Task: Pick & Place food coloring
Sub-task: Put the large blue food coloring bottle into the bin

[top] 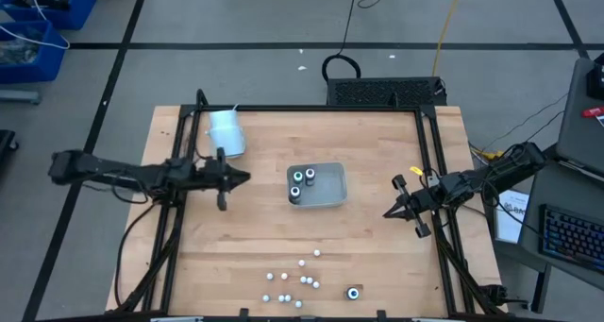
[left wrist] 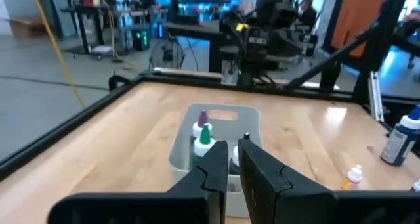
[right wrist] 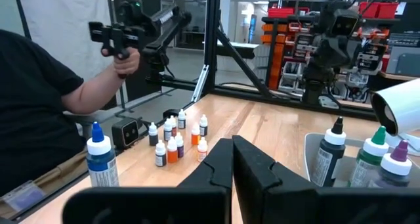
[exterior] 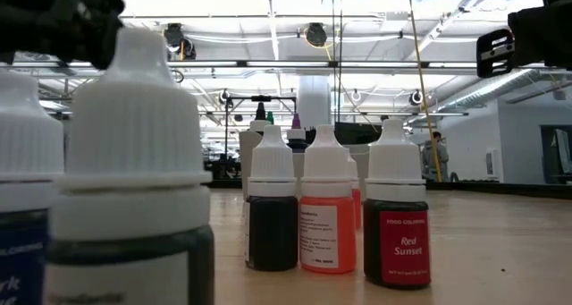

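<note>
Slightly open and empty, my left gripper (top: 243,177) stretches level across the wooden table (top: 377,246) from above, short of the clear rectangular tray (top: 330,197) holding three dark bottles (top: 301,181), while my right gripper (top: 389,213), shut and also empty, waits beyond the tray's other side and the rest of the food coloring (top: 293,286) lies scattered near the front edge. At table height, ribbed white caps top squat plastic bottles (exterior: 328,211), one labelled Red Sunset (exterior: 396,211). From my left wrist, my dark fingers (left wrist: 213,165) sit nearly together before the tray; from my right wrist, a person's hand (right wrist: 125,61) grips a handle beyond the small bottles.
</note>
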